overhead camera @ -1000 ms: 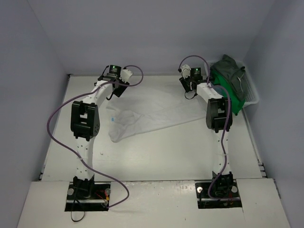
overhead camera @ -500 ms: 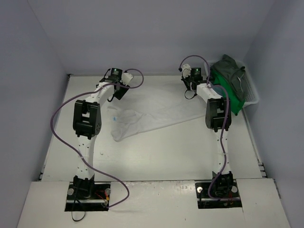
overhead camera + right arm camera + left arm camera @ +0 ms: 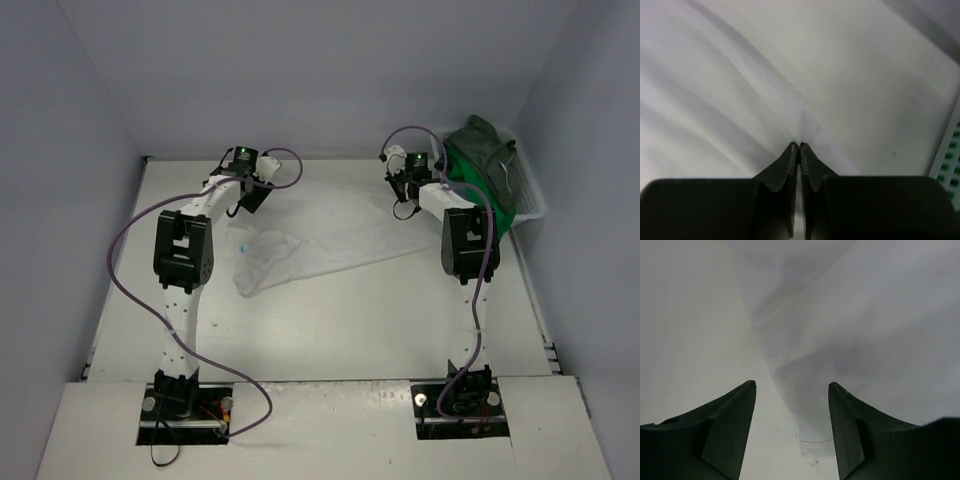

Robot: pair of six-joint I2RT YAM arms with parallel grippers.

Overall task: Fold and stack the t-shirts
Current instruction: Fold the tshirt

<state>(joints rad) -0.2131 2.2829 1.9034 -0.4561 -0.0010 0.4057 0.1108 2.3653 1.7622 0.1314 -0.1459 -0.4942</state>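
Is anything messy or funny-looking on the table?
Yes. The white t-shirt lies rumpled and slanted across the table, its near-left end bunched up. In the basket at far right, a dark shirt and a green shirt sit heaped, unfolded.

No legible text or markings

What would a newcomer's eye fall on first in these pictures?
A white t-shirt sprawls across the table, with the right fingers pinched shut on a crease and the left fingers open over its edge. At the far right, a bright green t-shirt and a dark grey-green t-shirt fill a basket.
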